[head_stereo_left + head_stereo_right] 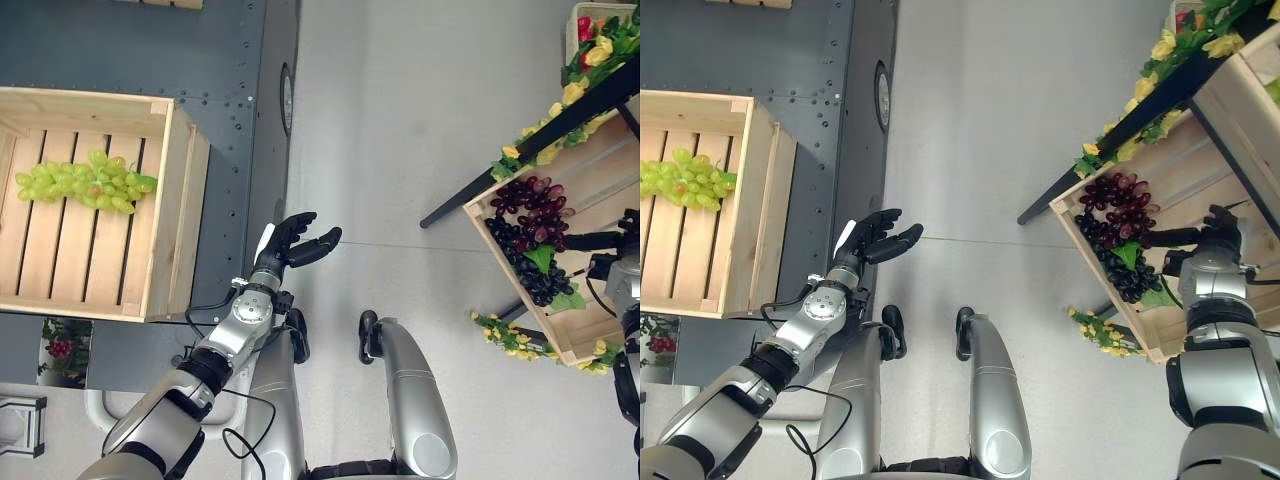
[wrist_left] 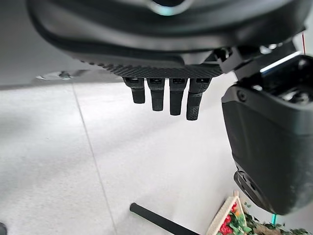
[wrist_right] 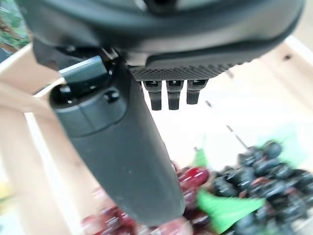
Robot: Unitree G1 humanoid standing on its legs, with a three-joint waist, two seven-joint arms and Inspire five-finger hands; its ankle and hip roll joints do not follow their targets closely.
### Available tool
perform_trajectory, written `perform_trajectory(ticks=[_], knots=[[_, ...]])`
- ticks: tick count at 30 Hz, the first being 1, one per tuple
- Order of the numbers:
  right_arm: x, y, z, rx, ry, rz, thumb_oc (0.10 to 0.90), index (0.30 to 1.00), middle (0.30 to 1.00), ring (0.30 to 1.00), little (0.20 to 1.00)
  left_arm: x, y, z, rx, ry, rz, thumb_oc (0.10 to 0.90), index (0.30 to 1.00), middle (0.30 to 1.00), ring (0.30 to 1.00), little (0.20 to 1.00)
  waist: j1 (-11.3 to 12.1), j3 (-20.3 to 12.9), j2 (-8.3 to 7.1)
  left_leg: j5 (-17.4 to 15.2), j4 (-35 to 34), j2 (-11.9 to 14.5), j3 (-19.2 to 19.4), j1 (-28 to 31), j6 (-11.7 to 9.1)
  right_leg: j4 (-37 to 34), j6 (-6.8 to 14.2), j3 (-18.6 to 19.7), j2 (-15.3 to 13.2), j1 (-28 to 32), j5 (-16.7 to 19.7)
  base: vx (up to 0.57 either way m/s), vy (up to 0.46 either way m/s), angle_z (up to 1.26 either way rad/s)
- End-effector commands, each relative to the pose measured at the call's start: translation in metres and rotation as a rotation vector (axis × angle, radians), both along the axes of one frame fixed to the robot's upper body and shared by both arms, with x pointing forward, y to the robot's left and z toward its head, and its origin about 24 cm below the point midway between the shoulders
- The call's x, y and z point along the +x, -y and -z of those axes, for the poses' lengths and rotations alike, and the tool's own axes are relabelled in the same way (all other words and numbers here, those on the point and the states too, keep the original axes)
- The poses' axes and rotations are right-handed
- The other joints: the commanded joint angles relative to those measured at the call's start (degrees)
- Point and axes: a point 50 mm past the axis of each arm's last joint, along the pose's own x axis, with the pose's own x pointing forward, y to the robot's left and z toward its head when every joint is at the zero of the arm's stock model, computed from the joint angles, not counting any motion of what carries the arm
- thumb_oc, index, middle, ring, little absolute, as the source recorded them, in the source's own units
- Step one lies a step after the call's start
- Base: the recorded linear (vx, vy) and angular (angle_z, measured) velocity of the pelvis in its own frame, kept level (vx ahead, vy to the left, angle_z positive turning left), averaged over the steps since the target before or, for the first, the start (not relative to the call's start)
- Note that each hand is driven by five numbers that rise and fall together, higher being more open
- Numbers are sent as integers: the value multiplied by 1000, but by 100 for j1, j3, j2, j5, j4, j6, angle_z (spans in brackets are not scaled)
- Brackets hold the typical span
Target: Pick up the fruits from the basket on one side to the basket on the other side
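A bunch of green grapes (image 1: 85, 183) lies in the wooden crate (image 1: 172, 210) on my left. On my right, a second wooden crate (image 1: 580, 185) holds dark purple and red grapes (image 1: 1118, 235) with green leaves. My right hand (image 1: 1212, 238) reaches into this crate beside the dark grapes (image 3: 266, 181); its fingers (image 3: 168, 95) are straight and it holds nothing. Between the two crates, my left hand (image 1: 296, 245) hangs over the grey floor, open and empty, its fingers (image 2: 166, 95) straight.
A black slanted bar (image 1: 540, 135) trimmed with yellow flowers runs past the right crate's far side, with another wooden box (image 1: 1252, 95) behind it. A flower garland (image 1: 510, 337) hangs at the right crate's near edge. The left crate rests on a dark metal plate (image 1: 150, 45).
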Motion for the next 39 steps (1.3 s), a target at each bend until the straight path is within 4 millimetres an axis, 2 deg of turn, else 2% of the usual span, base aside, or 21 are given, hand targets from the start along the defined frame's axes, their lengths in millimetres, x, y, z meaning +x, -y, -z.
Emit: perform_trajectory(ticks=[1,2,3,5,9,13,15,17,20,22,24,28,33,37,39], knots=[[5,-19,-23,-67,242,-114,800,900,900,900,900,4,31,-54,-111,316,51,800,900,900,900,900,-36,-75,87,-975,-15,-168,387,887,223,-765,-82,-130,209,616,354,33,45,0],[8,-40,-8,-51,254,-186,800,900,900,900,900,3,30,-59,-105,353,33,800,900,900,900,900,-54,-75,82,-936,-137,-185,412,997,224,-838,-82,-129,200,707,361,30,33,1],[8,-47,-4,-47,259,-211,800,900,900,900,900,3,30,-62,-100,373,25,800,900,900,900,900,-62,-75,82,-926,-174,-190,418,1033,223,-855,-82,-129,200,733,362,40,42,3],[5,-80,21,-35,269,-318,800,900,900,900,900,1,27,-72,-69,451,-19,800,900,900,900,900,-91,-75,70,-865,-378,-196,451,1232,204,-972,-72,-156,161,908,364,45,38,4],[-6,-114,50,-29,251,-418,800,900,900,900,900,-3,20,-86,15,582,-70,800,900,900,900,900,-139,-75,75,-762,-666,-193,487,1514,171,-1160,-55,-165,135,1168,389,54,48,10],[-22,-137,76,-3,227,-510,800,900,900,900,900,-10,10,-117,138,812,-120,800,900,900,900,900,-117,-75,148,-538,-1178,-286,449,1861,123,-1495,13,-137,111,1462,484,39,75,15],[-25,-145,81,10,219,-537,800,900,900,900,900,-12,6,-123,161,855,-133,800,900,900,900,900,-98,-76,160,-476,-1321,-316,434,1970,110,-1630,41,-131,102,1558,533,19,36,9],[-31,-152,91,52,205,-558,800,900,900,900,900,-14,-2,-126,188,878,-155,800,900,900,900,900,-57,-79,180,-385,-1534,-366,396,2150,86,-1847,76,-160,71,1745,603,35,34,7],[-41,-165,108,83,168,-594,800,900,900,900,900,-17,-10,-115,227,873,-189,800,900,900,900,900,8,-229,189,-179,-1899,-410,360,2330,78,-2281,84,-199,47,1973,792,40,-4,14],[-54,-176,127,129,121,-628,800,900,900,900,900,-24,-18,-96,335,859,-232,800,900,900,900,900,88,-420,210,-10,-2378,-489,232,2626,37,-2780,136,-221,51,2326,916,146,-25,6],[-63,-177,139,154,90,-638,800,900,900,900,900,-30,-28,-86,424,867,-266,800,900,900,900,900,146,-571,238,107,-2689,-540,138,2819,-4,-3104,166,-244,54,2582,987,156,-28,-2],[-74,-178,150,161,39,-657,800,900,900,900,900,-38,-50,-80,512,876,-352,800,900,900,900,900,216,-817,299,310,-3231,-604,13,3103,-70,-3613,214,-285,63,2948,1095,166,-10,10],[-85,-173,159,167,-9,-645,800,900,900,900,900,-44,-83,-93,603,892,-454,800,900,900,900,900,300,-1056,404,570,-3865,-681,-169,3389,-143,-4083,259,-391,59,3321,1184,113,-7,20],[-90,-171,162,163,-32,-640,800,900,900,900,900,-45,-109,-107,656,869,-558,800,900,900,900,900,352,-1109,478,607,-3914,-717,-244,3369,-171,-4107,249,-491,15,3351,1154,36,13,26],[-90,-170,162,160,-42,-642,800,900,900,900,900,-45,-128,-111,752,832,-623,800,900,900,900,900,389,-1079,532,610,-3858,-733,-280,3322,-172,-4033,216,-570,-25,3340,1092,12,39,18]])
